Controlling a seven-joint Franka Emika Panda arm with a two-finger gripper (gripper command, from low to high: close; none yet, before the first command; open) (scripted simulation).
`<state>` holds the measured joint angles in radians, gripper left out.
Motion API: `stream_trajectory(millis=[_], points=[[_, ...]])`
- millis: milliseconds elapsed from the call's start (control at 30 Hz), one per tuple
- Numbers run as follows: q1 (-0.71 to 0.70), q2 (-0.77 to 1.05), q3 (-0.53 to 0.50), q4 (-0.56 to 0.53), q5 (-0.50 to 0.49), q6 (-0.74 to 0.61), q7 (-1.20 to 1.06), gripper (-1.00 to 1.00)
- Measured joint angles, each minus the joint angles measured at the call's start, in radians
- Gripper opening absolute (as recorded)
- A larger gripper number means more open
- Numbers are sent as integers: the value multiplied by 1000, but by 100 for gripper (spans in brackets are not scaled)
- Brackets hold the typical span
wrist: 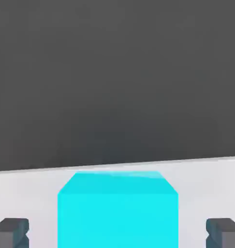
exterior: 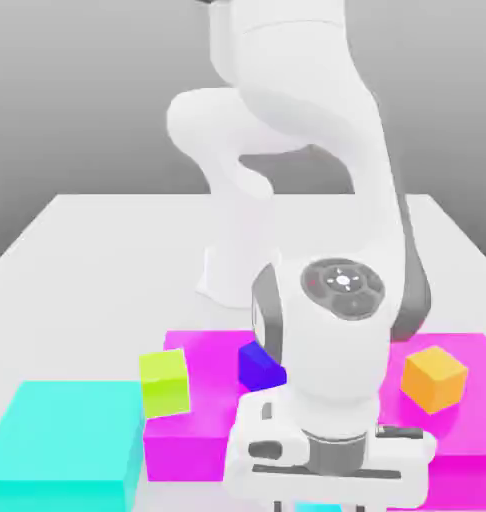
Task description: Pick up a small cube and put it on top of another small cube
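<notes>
One claw (wrist: 117, 232) is observed with its two fingers apart, one on each side of the small cyan cube (wrist: 117, 218), with a visible gap between each finger and the cube; no grip has closed on it. The cube lies between the fingers, over the pale surface (wrist: 197, 189), and in the exterior view its upper part appears just below the hand (exterior: 332, 470). Next to the claw in the hand view, the pale surface ends at a straight edge, with a dark grey area (wrist: 114, 82) past it. Outward from the claw, toward the robot's base (exterior: 237, 275) and slightly to the exterior view's left, the dark blue cube (exterior: 260, 367) is noted on a magenta block (exterior: 187, 455), partly covered by the arm (exterior: 332, 350). Farther to that side, a yellow-green cube (exterior: 165, 383) is at the block's edge; its exact footing cannot be determined. Beyond it, well apart from the claw, is a large flat cyan block (exterior: 62, 440). On the exterior view's right of the claw, an orange cube (exterior: 433, 380) rests on a magenta slab (exterior: 467, 425). Whether slab and block join behind the arm cannot be determined.
</notes>
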<state>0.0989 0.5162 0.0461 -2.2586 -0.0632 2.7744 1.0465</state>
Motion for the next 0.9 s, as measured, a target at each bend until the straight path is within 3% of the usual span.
stream_trajectory(millis=[167, 333, 900], points=[[-1, -2, 1, 0, -1, -1, 1, -100], [-15, -160, 17, -42, 19, -118, -17, -100], [-50, -776, 8, -434, 102, -340, -177, -100]])
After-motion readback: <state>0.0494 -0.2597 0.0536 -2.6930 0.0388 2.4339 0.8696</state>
